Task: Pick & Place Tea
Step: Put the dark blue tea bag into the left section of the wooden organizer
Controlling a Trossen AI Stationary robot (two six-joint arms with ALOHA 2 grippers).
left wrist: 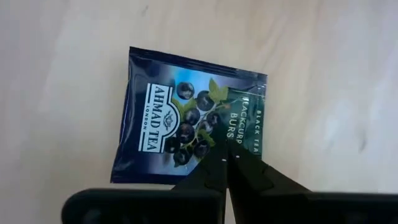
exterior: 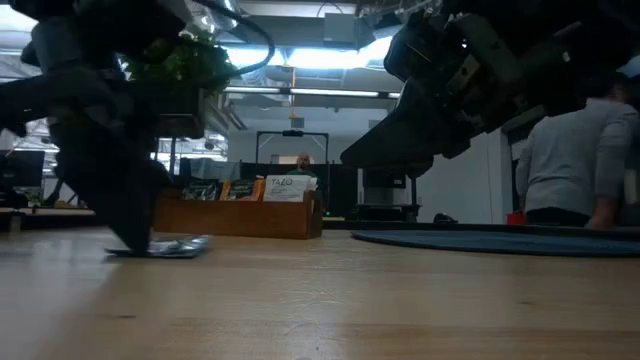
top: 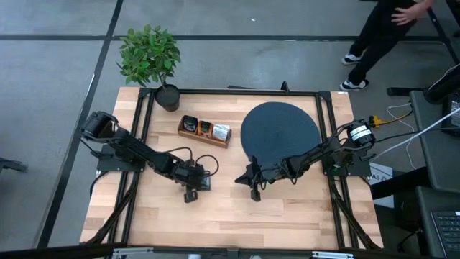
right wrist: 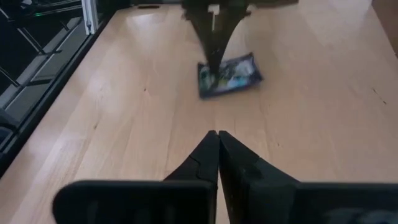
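Left gripper (left wrist: pixel 227 157) down at the pale wooden table (top: pixel 287 208), fingers pressed together, tips resting on a flat dark-blue square tea sachet (left wrist: pixel 186 118) printed with berries and green leaves. The sachet lies flat on the bare wood, in the middle front part of the table, well apart from the tray. Whether the tips actually pinch an edge of it or only touch its face, I cannot tell (low view shows the foil lying flat under the arm's tip).

Right gripper (right wrist: pixel 217 138) held above the table just beside the left one, fingers closed together, nothing between them. It points across at the sachet, near but not touching.

Behind them, a long wooden compartment tray (top: pixel 192 134) holds more sachets (top: pixel 221 132) standing on edge: dark, orange and white ones. Just to its right, a big black round disc (top: pixel 280 129) lying flat. A small green potted plant (top: pixel 149 55) stands at the far left corner.

A person (exterior: pixel 575 160) in grey stands beyond the table's right side.
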